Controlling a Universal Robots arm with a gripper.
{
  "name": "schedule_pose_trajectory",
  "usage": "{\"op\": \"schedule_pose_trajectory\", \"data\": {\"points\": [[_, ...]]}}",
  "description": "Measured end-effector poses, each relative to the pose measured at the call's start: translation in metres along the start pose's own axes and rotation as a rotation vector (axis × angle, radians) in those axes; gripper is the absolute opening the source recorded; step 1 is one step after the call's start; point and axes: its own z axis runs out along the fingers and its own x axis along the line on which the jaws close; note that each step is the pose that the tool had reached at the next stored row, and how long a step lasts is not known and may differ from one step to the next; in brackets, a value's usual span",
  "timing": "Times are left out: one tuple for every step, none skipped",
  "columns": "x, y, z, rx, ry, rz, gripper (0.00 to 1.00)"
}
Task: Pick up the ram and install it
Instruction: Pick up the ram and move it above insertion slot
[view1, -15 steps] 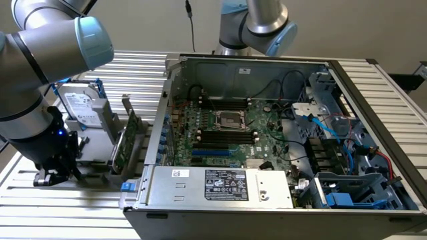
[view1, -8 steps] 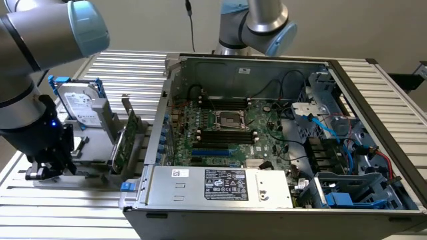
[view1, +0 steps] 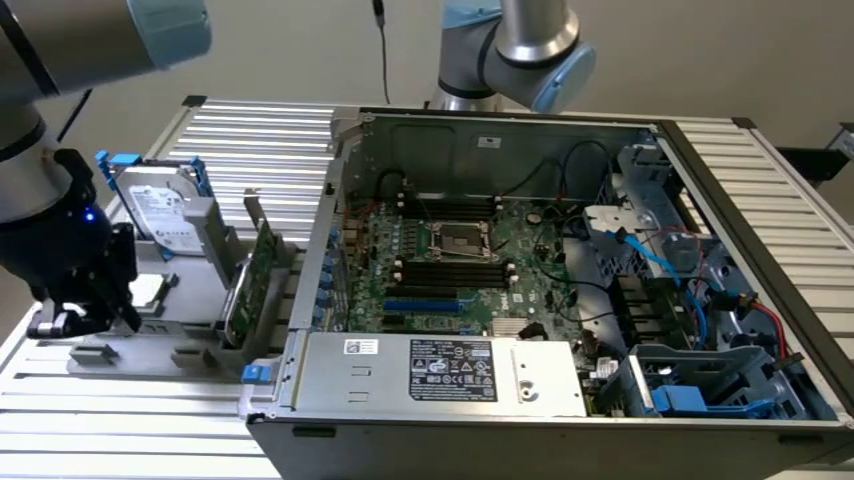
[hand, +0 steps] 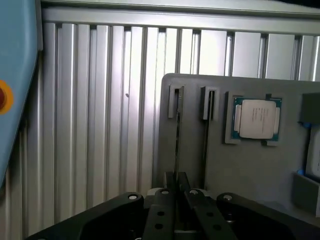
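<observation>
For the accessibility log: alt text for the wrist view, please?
The claw is closed on the thin, edge-on ram above a gray tray slot. A silver processor chip sits in the same tray, which rests on a ribbed metal table.

A desk (view1: 254, 130) of ribbed, silver aluminium slats carries two things directly on its surface. In the exterior view, a flat, grey, rectangular plastic holder plate (view1: 167, 335) with raised slots and small blocks lies toward nine o'clock. A large, open, grey metal computer case (view1: 441, 145) lies from the centre out to three o'clock, just beside the plate's three o'clock edge.
</observation>
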Motion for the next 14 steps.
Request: {"op": "schedule_pose_trajectory", "data": {"points": [[0.0, -0.0027, -0.005, -0.0021, -0.0001, 0.0, 0.14], [0.0, -0.0055, -0.0095, -0.004, -0.0002, 0.0, 0.14], [0.0, -0.0085, -0.014, -0.0057, -0.0003, 0.0, 0.14], [0.001, -0.0118, -0.0186, -0.0075, -0.0002, 0.0, 0.14], [0.001, -0.0159, -0.0232, -0.009, -0.0003, 0.0, 0.14], [0.001, -0.0201, -0.0277, -0.0099, -0.0004, 0.0, 0.14], [0.001, -0.0245, -0.0322, -0.0108, -0.0004, 0.0, 0.14], [0.001, -0.0289, -0.0369, -0.0119, -0.0003, 0.0, 0.14], [0.001, -0.0335, -0.0415, -0.0127, -0.0004, 0.0, 0.14], [0.001, -0.0382, -0.0463, -0.0135, -0.0005, 0.0, 0.14], [0.002, -0.0426, -0.0509, -0.0144, -0.0006, 0.0, 0.14], [0.002, -0.047, -0.0554, -0.0156, -0.0006, 0.0, 0.14], [0.002, -0.0514, -0.06, -0.0169, -0.0006, 0.0, 0.14], [0.002, -0.0559, -0.0646, -0.0182, -0.0007, 0.0, 0.14]]}}
